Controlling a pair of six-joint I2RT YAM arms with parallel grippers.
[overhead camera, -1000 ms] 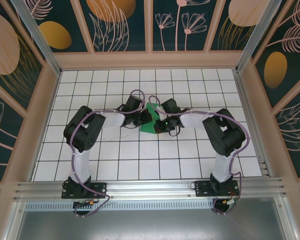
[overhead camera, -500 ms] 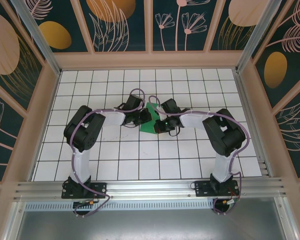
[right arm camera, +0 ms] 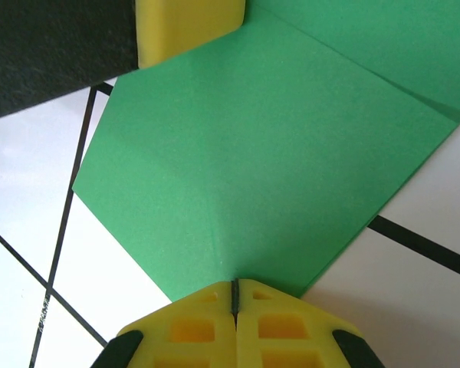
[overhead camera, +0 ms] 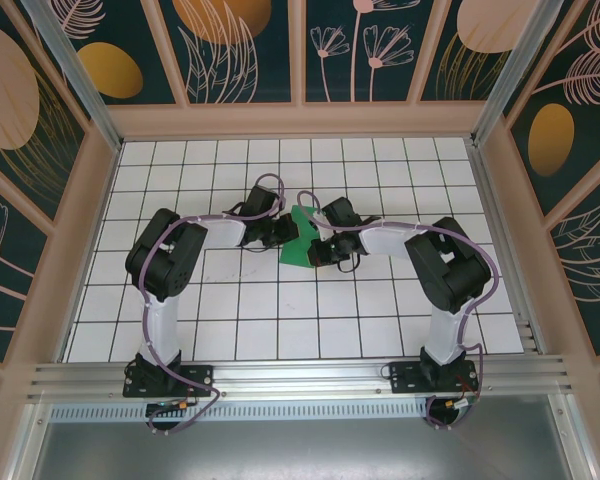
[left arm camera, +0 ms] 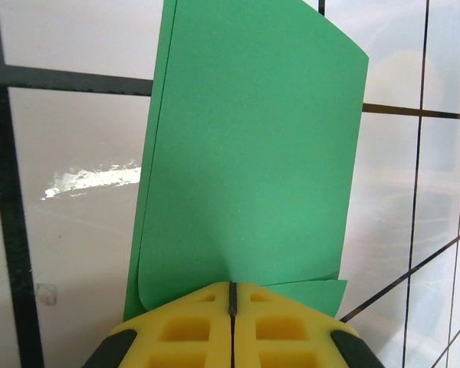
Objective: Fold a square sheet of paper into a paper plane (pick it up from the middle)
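Your left gripper [left arm camera: 231,295] is clenched on the near edge of the folded green sheet of paper [left arm camera: 249,153]; your right gripper [right arm camera: 235,290] pinches another edge; beyond, the sheet spans both fingertips at mid white grid table [overhead camera: 280,310].

The square sheet of paper [overhead camera: 302,240] lies mid-bench [overhead camera: 280,320], between the left gripper [overhead camera: 283,232] on its left edge and the right gripper [overhead camera: 321,248] on its right edge.
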